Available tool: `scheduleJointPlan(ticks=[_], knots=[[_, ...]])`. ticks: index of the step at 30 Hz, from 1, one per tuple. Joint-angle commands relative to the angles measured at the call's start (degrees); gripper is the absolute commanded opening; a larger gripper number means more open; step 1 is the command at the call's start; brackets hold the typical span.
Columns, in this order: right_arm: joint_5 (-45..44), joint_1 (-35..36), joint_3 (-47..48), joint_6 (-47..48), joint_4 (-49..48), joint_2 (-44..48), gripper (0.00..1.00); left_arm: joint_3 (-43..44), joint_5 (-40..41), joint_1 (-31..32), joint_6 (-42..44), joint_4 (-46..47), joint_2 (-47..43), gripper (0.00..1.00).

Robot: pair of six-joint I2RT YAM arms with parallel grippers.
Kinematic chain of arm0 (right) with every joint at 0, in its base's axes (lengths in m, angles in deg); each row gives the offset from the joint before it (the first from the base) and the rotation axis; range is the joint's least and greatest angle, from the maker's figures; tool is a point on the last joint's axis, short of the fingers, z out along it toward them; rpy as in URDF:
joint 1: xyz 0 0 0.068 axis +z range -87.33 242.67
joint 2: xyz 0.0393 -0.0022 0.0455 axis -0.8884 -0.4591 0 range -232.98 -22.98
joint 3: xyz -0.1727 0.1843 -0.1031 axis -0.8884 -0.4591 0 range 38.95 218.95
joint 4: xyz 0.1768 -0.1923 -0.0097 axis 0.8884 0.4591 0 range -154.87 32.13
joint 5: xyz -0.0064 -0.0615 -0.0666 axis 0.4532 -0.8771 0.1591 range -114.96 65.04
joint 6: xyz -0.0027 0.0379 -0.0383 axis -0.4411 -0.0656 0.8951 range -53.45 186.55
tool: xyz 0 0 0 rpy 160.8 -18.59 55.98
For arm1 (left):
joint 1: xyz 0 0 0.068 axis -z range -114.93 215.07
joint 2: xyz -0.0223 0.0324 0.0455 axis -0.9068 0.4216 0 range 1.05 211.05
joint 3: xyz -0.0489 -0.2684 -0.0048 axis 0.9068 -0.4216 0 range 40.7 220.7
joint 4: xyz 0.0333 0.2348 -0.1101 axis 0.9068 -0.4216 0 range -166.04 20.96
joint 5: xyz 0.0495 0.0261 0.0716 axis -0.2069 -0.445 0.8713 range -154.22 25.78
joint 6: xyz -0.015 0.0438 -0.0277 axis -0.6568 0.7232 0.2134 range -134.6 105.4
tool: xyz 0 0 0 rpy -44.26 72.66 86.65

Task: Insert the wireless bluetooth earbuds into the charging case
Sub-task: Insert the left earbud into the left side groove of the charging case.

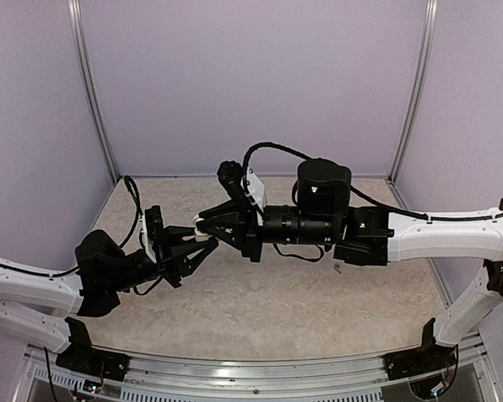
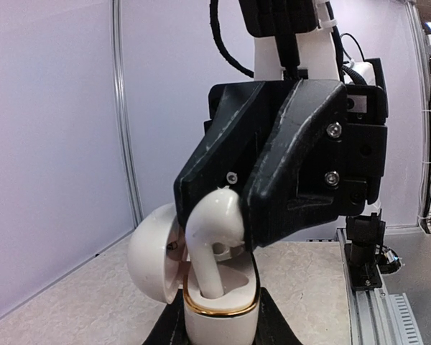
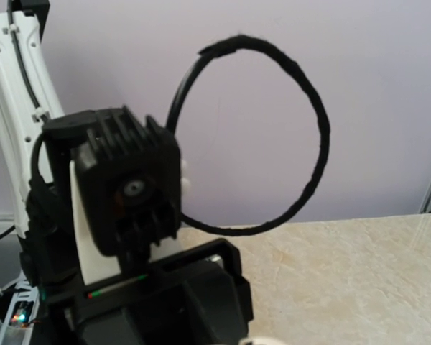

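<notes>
The white charging case with a gold rim stands upright, its lid swung open to the left. My left gripper is shut on the case's lower body, one black finger on each side. From the right, my right gripper is shut on the head of one white earbud. The earbud's stem reaches down into the case's slot. In the top view the two grippers meet above the table's left middle, the left gripper below the right gripper, with the case a pale speck between them.
A tiny pale piece lies on the marbled table under the right arm, too small to identify. A black cable loop and the left arm's wrist camera fill the right wrist view. A metal rail runs along the near edge, and lilac walls enclose the table.
</notes>
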Motion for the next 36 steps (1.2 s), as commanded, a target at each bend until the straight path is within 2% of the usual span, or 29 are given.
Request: scheduleJointPlan(ticks=[1,16,36], knots=[[-0.22,0.62,0.65,-0.75,-1.64,-1.00,0.08,0.06,0.53,0.39,0.99,2.37,-0.66,0.04],[-1.16,0.62,0.45,-2.34,0.16,-1.25,0.11,-0.56,0.80,0.29,0.53,3.02,-1.69,0.04],[1.76,0.62,-1.22,1.19,1.25,-1.66,0.12,-0.78,0.28,-0.28,-0.72,3.65,-2.24,0.04]])
